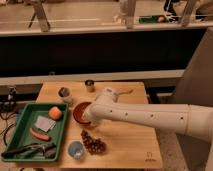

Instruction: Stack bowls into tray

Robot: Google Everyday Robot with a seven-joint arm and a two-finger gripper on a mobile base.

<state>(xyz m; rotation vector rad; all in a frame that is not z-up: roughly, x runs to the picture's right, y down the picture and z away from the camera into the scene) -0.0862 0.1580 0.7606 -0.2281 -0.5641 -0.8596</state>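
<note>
The hand (90,117) sits at the right rim of the reddish-brown bowl (80,112); whether it grips cannot be told. The tray (25,122) lies lengthwise along the left edge of the desk (131,136).

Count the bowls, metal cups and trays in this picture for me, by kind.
Bowls: 2, red-brown bowl, pale blue bowl
Metal cups: 2
Tray: 1
Total: 5
The gripper is at the red-brown bowl.

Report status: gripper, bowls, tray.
Gripper at rim of wide reddish-brown bowl. Small pale blue bowl also outside rectangular green plastic tray. Round orange fruit, dark utensils crowd tray.
</note>
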